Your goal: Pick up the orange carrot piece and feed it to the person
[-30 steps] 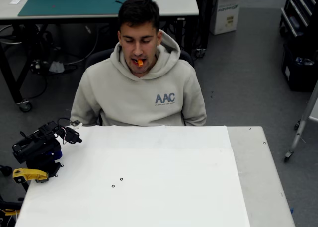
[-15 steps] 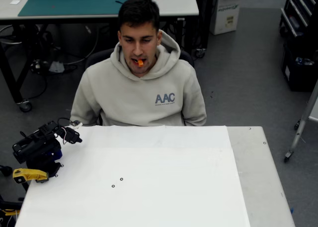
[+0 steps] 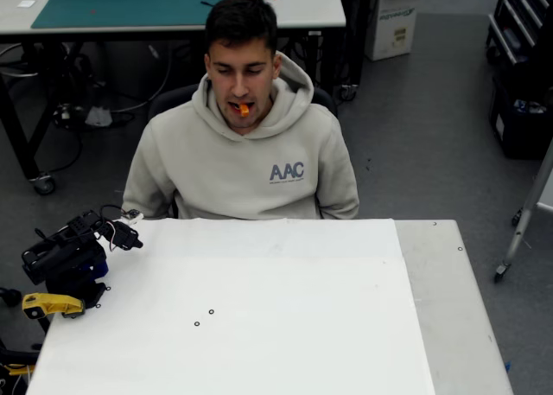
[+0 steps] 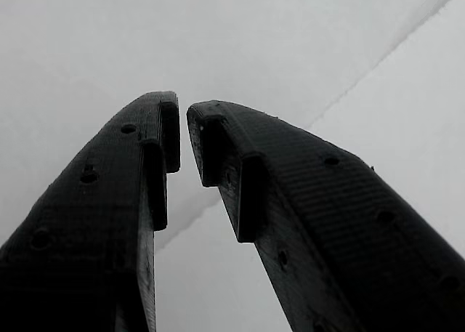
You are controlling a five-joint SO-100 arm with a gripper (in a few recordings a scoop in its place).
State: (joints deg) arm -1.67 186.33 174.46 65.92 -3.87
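Item 1, nearest: gripper (image 4: 183, 139). In the wrist view two black printed fingers (image 4: 94, 223) are seen converging at the tips, a narrow gap left between them; the jaws are nearly closed and nothing is held. Only a white surface is seen beyond them.

Item 2: robot arm (image 3: 69, 255). In the overhead view it is found folded at the left edge of the frame, at the desk's far-left corner, close to the person. A yellow clamp-like part (image 3: 50, 304) is seen just below it.

Item 3: desk (image 3: 259, 326). A white sheet is spread over most of it; a bare grey strip is left along the right. Two small dark rings (image 3: 204, 317) are marked near its centre.

Item 4: person (image 3: 251, 162). Seated behind the far edge of the desk, upper centre of the frame, in a light beige hoodie lettered "AAC".

Item 5: orange carrot piece (image 3: 244, 109). It is held at the person's mouth, between the lips.

Item 6, farthest: a second bench with a green mat (image 3: 143, 2), top of the frame.

Step judged: delivery appears accomplished, the arm parked. Nothing further seems called for beyond the arm being kept at rest.
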